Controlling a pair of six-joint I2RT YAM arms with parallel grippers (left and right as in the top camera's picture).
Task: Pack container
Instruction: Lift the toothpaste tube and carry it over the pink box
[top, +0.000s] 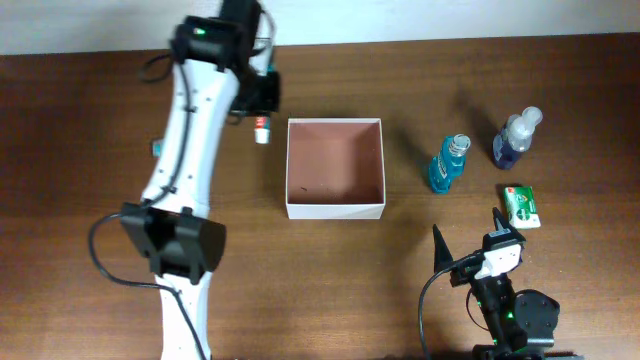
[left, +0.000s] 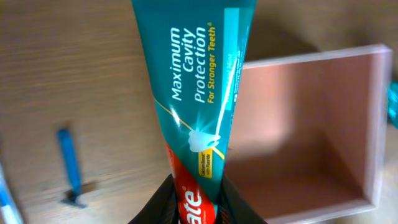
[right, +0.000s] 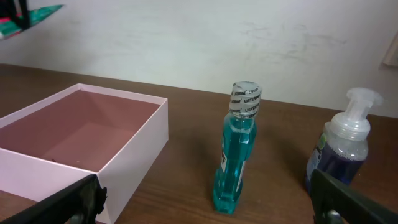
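— Starting from the left, what lies on the desk (top: 80, 150)?

— A blue razor (left: 69, 165), flat on the wood. Right of it, the left end effector (left: 196, 208) is clamped on a teal toothpaste tube (left: 199, 93), pinching the red-printed end.

— And the container?

— The container (top: 335, 210) sits near the middle of the desk, open side up, with white walls and its pinkish-brown floor showing. The tube's cap is just beside its far left corner, outside the wall.

— Further right?

— A blue-green mouthwash bottle (top: 447, 163) stands upright, apart from the container. Near it stands a dark-blue pump bottle (top: 515, 138), also upright. A small green packet (top: 521, 205) lies closer to the front.

— The right arm?

— The right end effector (top: 467, 224) is held above the front of the desk, its fingers spread wide apart and facing the mouthwash bottle and the container's near corner.
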